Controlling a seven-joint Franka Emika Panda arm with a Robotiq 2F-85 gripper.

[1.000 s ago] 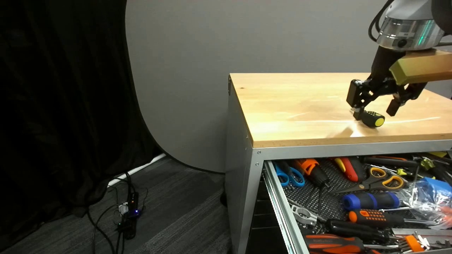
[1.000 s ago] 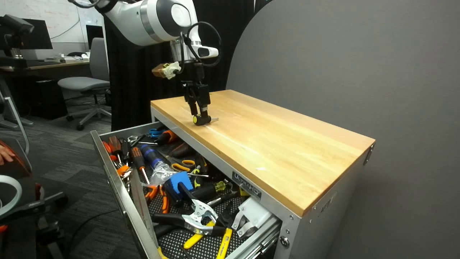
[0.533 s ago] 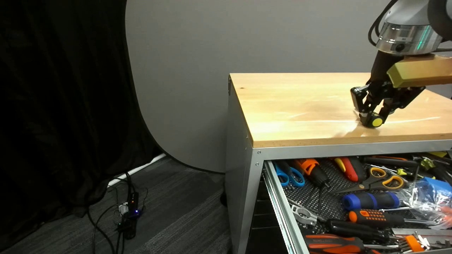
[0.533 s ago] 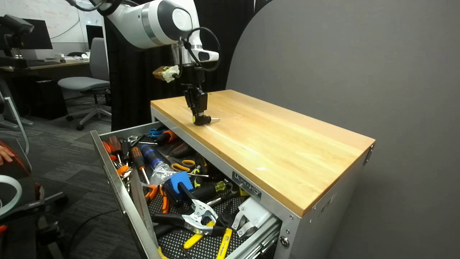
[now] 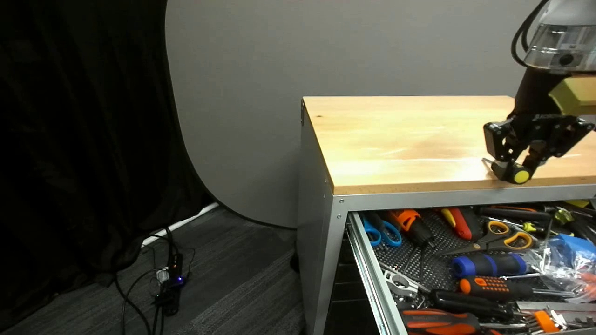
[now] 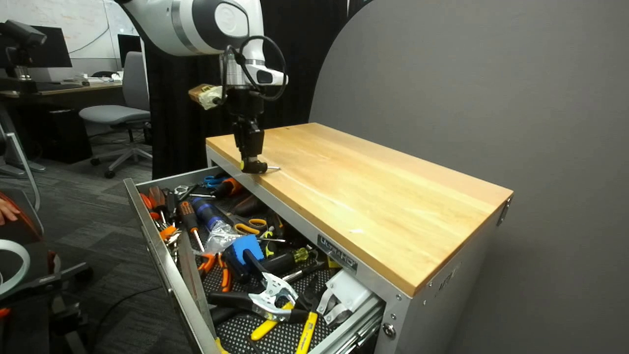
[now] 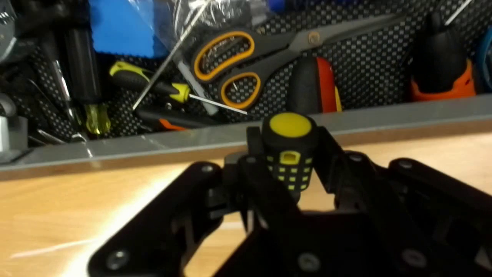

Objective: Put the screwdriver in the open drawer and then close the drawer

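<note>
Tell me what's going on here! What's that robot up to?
A robot arm is gripping a stubby yellow-and-black screwdriver in its tool. It has it at the front edge of the wooden top, right by the open drawer, with the metal shaft pointing away from the drawer. I can't tell whether the screwdriver touches the wood. It isn't in the drawer yet, and the drawer, which holds scissors and lots of other things, hasn't been closed.

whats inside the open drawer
Among much else, the drawer holds orange-and-grey scissors, an orange-and-black screwdriver, a blue-and-black handle and a clear plastic bag. Its rear is covered by the wooden tabletop, so anything further back can't be seen.
</note>
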